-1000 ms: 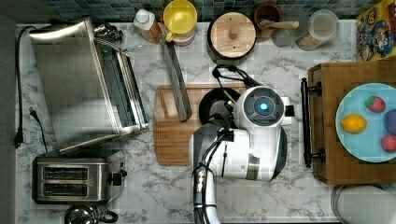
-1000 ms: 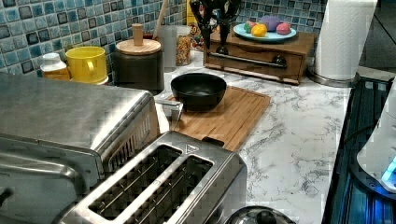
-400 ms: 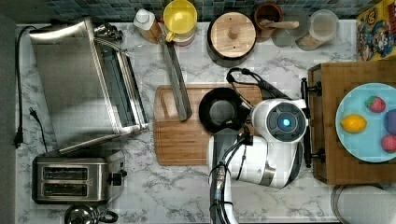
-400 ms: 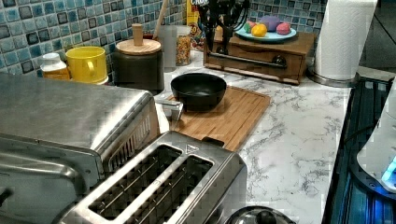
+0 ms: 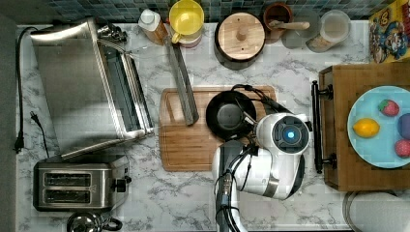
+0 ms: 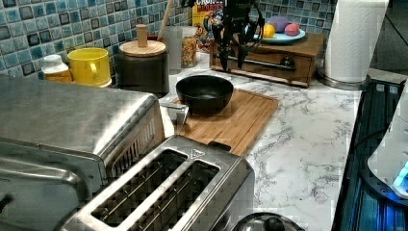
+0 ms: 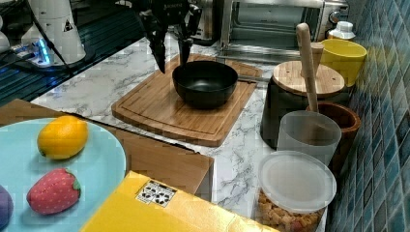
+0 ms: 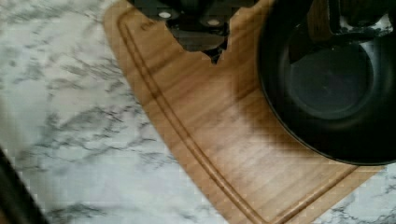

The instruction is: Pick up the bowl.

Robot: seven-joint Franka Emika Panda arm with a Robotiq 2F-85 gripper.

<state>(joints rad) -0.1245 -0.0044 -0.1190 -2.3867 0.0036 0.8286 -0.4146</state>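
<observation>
Black bowl (image 7: pixel 205 82) upright on wooden cutting board (image 7: pixel 159 108), empty, rigid, glossy, likely slippery; gripper (image 7: pixel 171 50) hovering above near rim, fingers apart; best taken across the rim wall.

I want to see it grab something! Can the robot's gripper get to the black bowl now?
Probably yes. The gripper hangs open just above the bowl, one finger over its rim. The bowl sits alone on the cutting board, with nothing between them.
</observation>
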